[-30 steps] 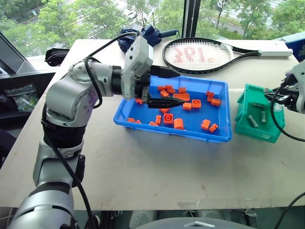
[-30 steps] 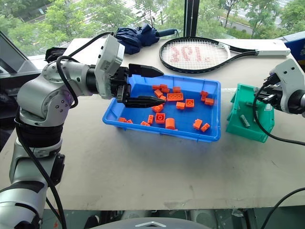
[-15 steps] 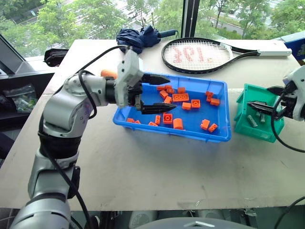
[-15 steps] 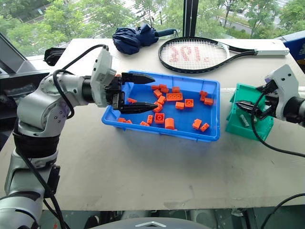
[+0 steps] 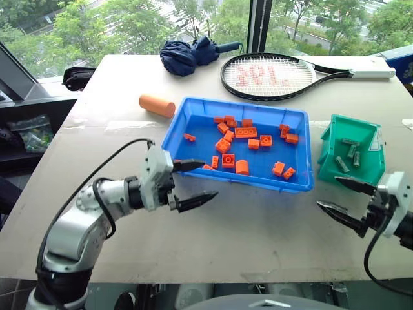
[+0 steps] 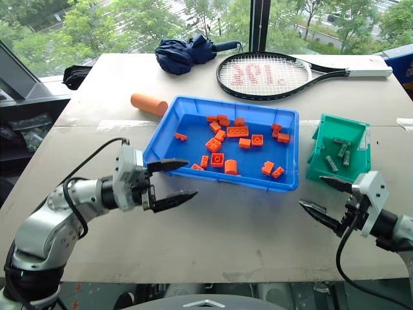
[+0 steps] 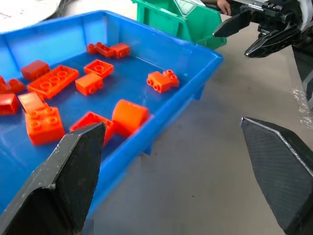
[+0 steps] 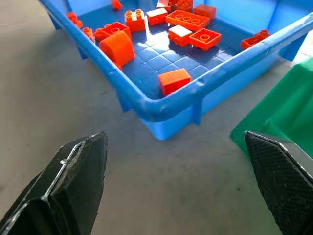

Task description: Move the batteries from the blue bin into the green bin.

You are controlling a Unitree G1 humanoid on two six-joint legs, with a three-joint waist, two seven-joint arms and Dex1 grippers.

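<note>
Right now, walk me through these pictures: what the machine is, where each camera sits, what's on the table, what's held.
It is a two-armed humanoid robot. Two pictures come from its head, looking down; two from cameras on its wrists, looking along the fingers. On the table sit a blue bin of orange bricks, a green bin holding batteries, an orange cylinder, a racket and a folded umbrella. The left gripper and right gripper are both open, holding nothing.

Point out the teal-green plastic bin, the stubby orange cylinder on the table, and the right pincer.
Teal-green plastic bin (image 6: pixel 318 157): right eye view, its sloped near-left wall.
Stubby orange cylinder (image 6: pixel 149 104): right eye view, the middle of its side.
Right pincer (image 6: pixel 323 198): right eye view, midway between its open fingertips.
</note>
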